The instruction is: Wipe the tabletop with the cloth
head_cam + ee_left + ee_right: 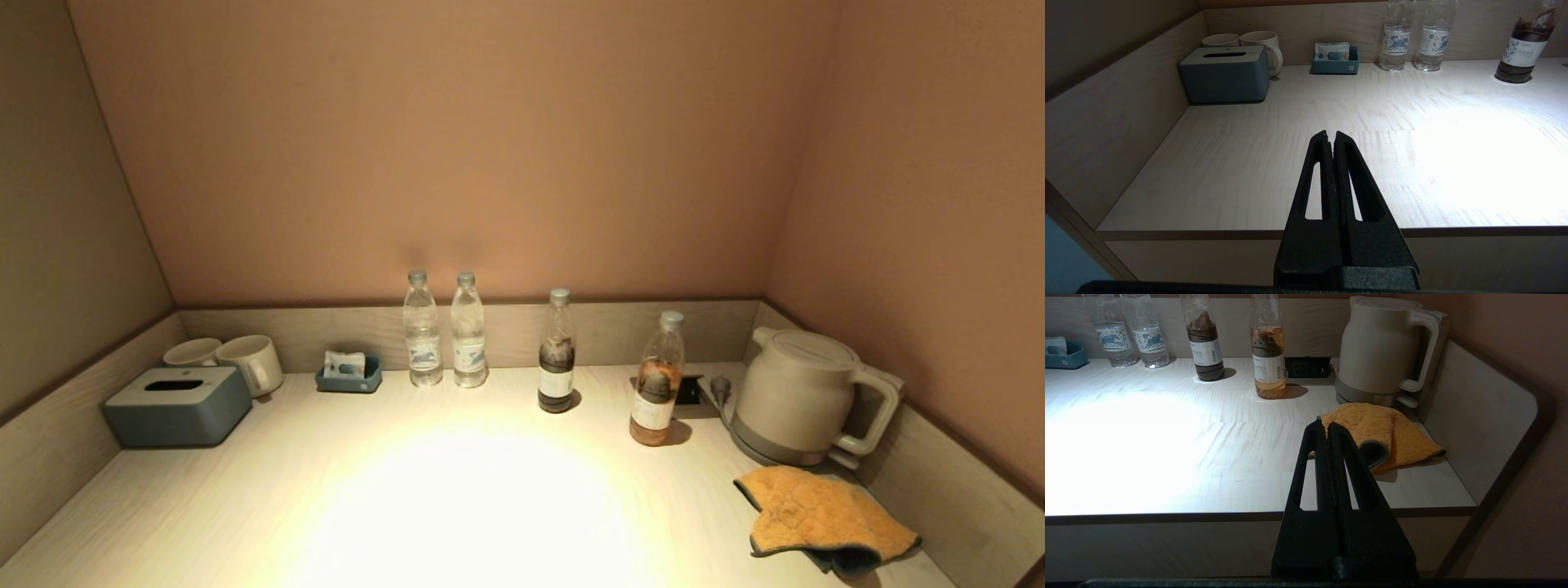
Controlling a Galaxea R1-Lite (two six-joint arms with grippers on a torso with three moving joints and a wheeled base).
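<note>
The orange-yellow cloth (829,516) lies crumpled on the pale tabletop (457,498) at the near right, just in front of the kettle; it also shows in the right wrist view (1396,433). My right gripper (1326,425) is shut and empty, held off the counter's front edge, short of the cloth. My left gripper (1330,135) is shut and empty, held off the front edge at the left part of the tabletop (1274,163). Neither gripper shows in the head view.
A beige kettle (804,396) stands at the back right. Two drink bottles (655,380) (557,351) and two water bottles (445,331) line the back. A grey-blue tissue box (178,406), two mugs (249,363) and a small blue tray (349,376) sit at the left.
</note>
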